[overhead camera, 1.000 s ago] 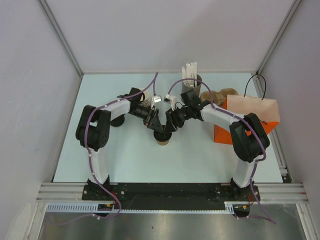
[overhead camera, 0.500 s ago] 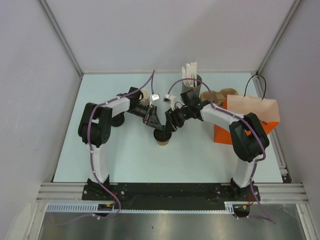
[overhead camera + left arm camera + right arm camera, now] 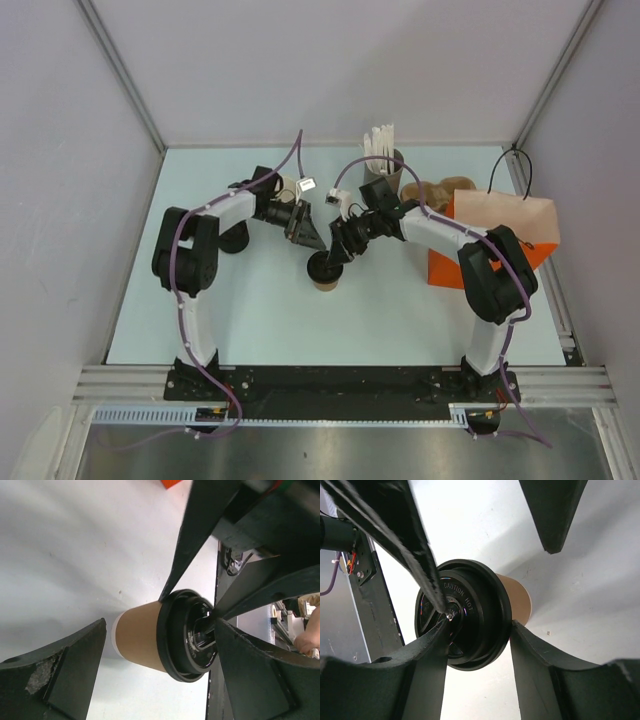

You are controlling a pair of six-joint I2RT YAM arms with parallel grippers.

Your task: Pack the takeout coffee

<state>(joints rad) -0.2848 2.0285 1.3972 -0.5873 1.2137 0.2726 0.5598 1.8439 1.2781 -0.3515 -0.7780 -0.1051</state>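
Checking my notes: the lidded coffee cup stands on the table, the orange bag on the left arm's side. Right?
No. The top view shows the orange bag on the right arm's side; the cup does stand on the table.

**Left hand (image 3: 306,234) backs off the takeout coffee (image 3: 325,274)**
Still close to the cup, it now stands slightly higher than before.

The top camera hangs above and behind the arm bases, looking down on the whole bench (image 3: 250,310) from far off. The left wrist camera sits close in, facing the cup (image 3: 137,640) from its side. The right wrist camera sits closer still, nearly square onto the lid (image 3: 475,605). All three views share that cup.
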